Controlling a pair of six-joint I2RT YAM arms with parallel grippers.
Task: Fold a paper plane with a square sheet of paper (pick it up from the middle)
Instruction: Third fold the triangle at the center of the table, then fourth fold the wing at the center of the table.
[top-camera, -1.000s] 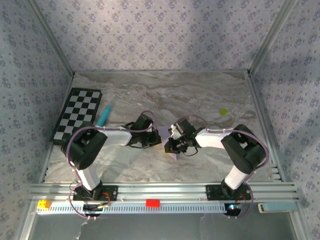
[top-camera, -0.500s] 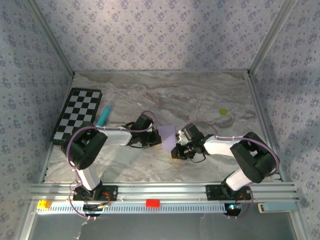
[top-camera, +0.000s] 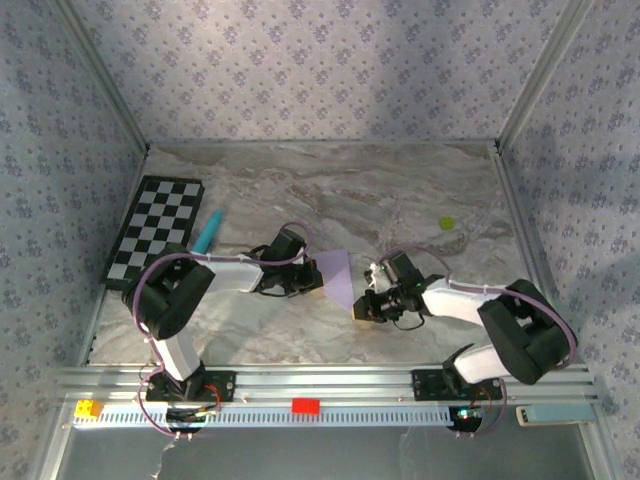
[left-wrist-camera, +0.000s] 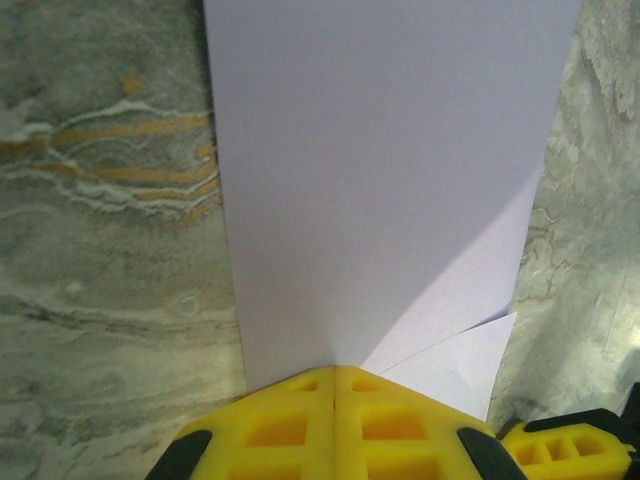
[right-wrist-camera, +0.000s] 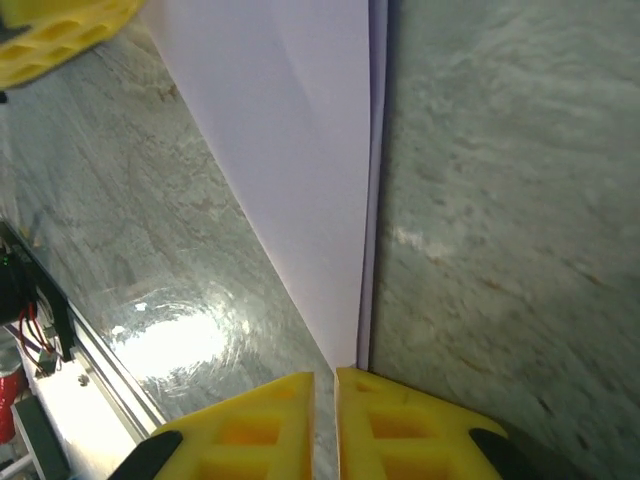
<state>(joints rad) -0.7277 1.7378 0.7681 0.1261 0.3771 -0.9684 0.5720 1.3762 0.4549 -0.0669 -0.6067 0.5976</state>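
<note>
Left gripper (left-wrist-camera: 335, 378) pinches the folded sheet of paper (left-wrist-camera: 390, 180), hiding its edge; right gripper (right-wrist-camera: 325, 380) sits at its tip; gripping or loose, I cannot tell.

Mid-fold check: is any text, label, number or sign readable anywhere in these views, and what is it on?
None readable.
The lilac paper is blank on the side that shows.
The checkered board carries only squares.
The tick-marked strip at the near edge is too small to show any figures.
</note>
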